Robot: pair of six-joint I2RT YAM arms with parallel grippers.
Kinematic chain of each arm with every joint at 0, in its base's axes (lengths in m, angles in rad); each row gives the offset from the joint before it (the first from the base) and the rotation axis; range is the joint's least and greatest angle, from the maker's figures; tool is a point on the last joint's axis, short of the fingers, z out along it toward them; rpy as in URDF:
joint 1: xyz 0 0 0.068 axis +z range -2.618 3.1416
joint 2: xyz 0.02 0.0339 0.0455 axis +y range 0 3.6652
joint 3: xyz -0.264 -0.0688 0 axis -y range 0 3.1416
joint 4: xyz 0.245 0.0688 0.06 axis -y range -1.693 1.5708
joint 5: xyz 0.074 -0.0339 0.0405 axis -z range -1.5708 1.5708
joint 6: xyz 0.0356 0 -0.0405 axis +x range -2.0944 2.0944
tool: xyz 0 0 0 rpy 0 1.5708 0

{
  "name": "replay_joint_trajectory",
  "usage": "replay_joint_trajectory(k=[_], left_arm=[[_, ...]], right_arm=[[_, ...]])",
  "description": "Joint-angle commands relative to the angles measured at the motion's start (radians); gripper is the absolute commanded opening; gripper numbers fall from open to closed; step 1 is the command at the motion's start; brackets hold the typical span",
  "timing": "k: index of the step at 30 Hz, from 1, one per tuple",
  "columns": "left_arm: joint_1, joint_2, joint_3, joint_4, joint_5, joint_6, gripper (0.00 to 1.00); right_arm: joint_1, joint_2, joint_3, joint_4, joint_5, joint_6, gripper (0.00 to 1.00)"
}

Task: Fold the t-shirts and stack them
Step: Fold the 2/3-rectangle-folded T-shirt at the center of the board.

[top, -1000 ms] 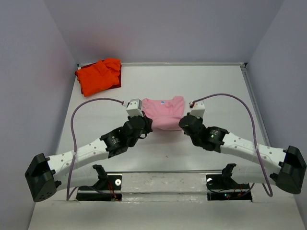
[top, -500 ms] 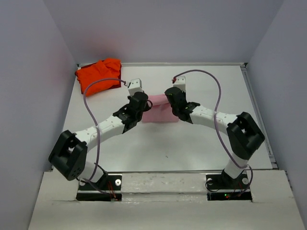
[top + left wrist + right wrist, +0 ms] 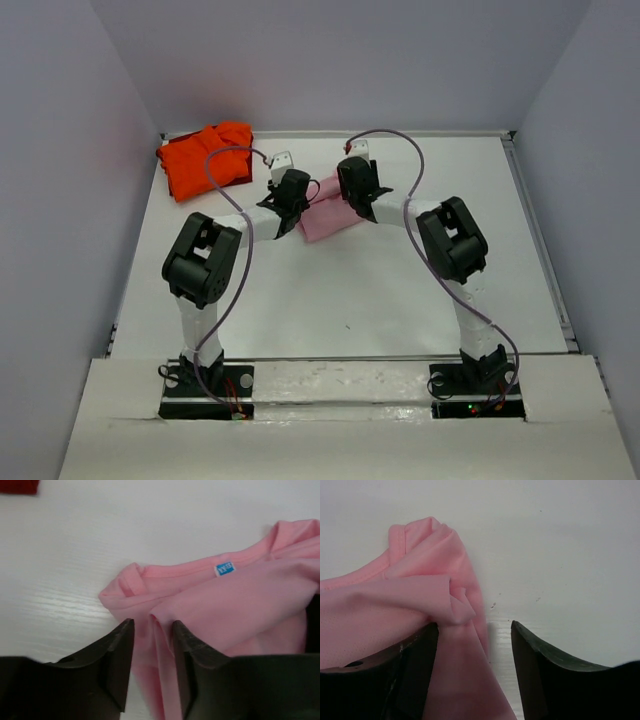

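Note:
The light pink t-shirt (image 3: 326, 220) lies folded over on itself at mid-table, its collar and blue label (image 3: 224, 569) facing the far side. My left gripper (image 3: 298, 200) stands over its left edge. Its jaws (image 3: 152, 625) are open, and a loose fold of pink cloth lies in the gap. My right gripper (image 3: 352, 195) is at the shirt's right edge and is wide open (image 3: 475, 625); bunched pink cloth (image 3: 445, 605) rests against its left finger (image 3: 415, 650). The orange-red t-shirt (image 3: 205, 160) lies crumpled at the far left corner, with only a sliver (image 3: 19, 486) in the left wrist view.
Both arms stretch far forward, elbows raised over the table's middle. A purple cable (image 3: 225, 170) loops from each wrist. White table (image 3: 330, 300) with a raised far rim (image 3: 400, 133) and grey walls on three sides.
Both grippers have moved from the near side of the pink shirt toward the far side, carrying its edge over into a fold. Their jaws, shut before, now stand open.

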State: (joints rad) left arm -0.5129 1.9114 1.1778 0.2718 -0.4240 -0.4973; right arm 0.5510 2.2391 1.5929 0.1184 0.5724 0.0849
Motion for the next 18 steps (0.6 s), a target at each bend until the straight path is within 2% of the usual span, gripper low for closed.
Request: replay_joint_trajectory(k=[1,5,9,12,18], left_arm=[[0.027,-0.032,-0.017,0.024,-0.099,-0.027,0.55],[0.040,-0.048,-0.047,0.013,-0.117,-0.041,0.63],[0.043,-0.109,-0.079,-0.008,-0.148,-0.049,0.65],[0.040,-0.199,-0.096,-0.014,-0.084,-0.041,0.65],[0.039,-0.385,-0.003,-0.129,0.057,0.014,0.65]], right_arm=[[-0.006,-0.006,0.047,0.044,-0.043,-0.025,0.67],[-0.006,-0.035,0.015,0.043,-0.037,-0.020,0.79],[-0.006,-0.108,-0.060,0.058,-0.037,-0.016,0.80],[-0.006,-0.165,-0.099,0.041,-0.054,-0.019,0.80],[0.013,-0.260,-0.152,-0.011,-0.074,-0.007,0.80]])
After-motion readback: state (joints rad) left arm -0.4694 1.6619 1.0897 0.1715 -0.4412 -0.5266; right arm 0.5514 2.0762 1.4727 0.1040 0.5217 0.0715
